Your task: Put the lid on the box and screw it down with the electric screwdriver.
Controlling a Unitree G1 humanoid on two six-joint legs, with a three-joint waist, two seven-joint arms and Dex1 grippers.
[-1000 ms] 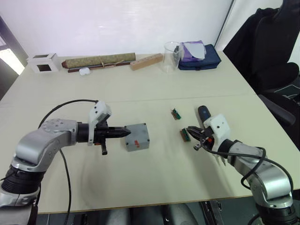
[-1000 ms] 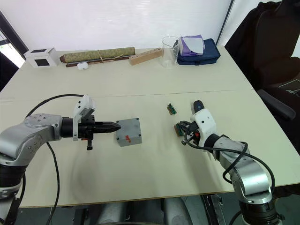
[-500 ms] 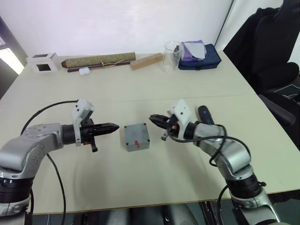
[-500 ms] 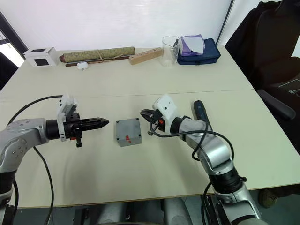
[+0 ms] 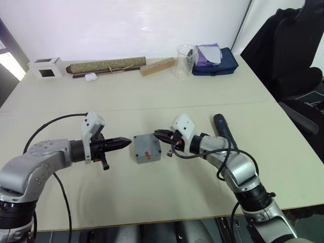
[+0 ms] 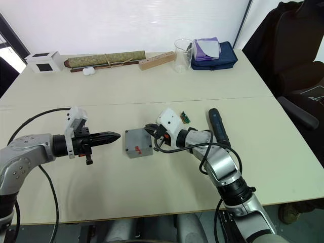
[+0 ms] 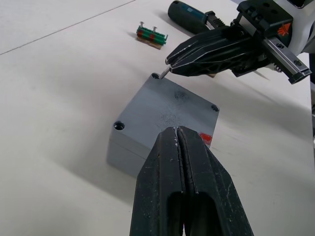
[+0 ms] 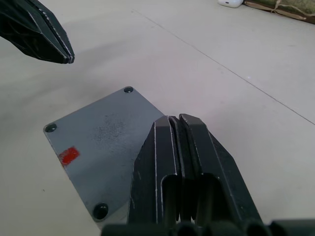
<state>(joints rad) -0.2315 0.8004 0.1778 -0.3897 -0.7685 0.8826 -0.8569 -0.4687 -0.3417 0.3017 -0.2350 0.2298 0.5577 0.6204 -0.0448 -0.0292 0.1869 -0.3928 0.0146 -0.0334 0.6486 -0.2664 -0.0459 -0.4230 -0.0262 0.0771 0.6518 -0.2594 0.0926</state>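
The grey box (image 5: 147,153) stands mid-table with the flat lid (image 7: 170,105) lying on top of it, its corner screw holes showing and a red sticker at one edge. My left gripper (image 5: 130,141) is shut and empty, its tip just left of the box. My right gripper (image 5: 156,133) is shut on a small screw (image 7: 162,73), held right above a corner hole on the lid's far right side. The dark blue electric screwdriver (image 5: 221,127) lies on the table to the right, beyond my right forearm.
A green screw-holder strip (image 6: 187,118) lies between the box and the screwdriver. Along the far edge stand a white cube (image 5: 46,67), a rolled olive mat (image 5: 107,66), a wooden block (image 5: 158,66), a clear beaker (image 5: 185,61) and a blue pouch (image 5: 215,63). A black chair (image 5: 288,55) is at the right.
My right gripper came left from the green strip to the box's far right corner. My left gripper drew back from the box, then edged toward it again.
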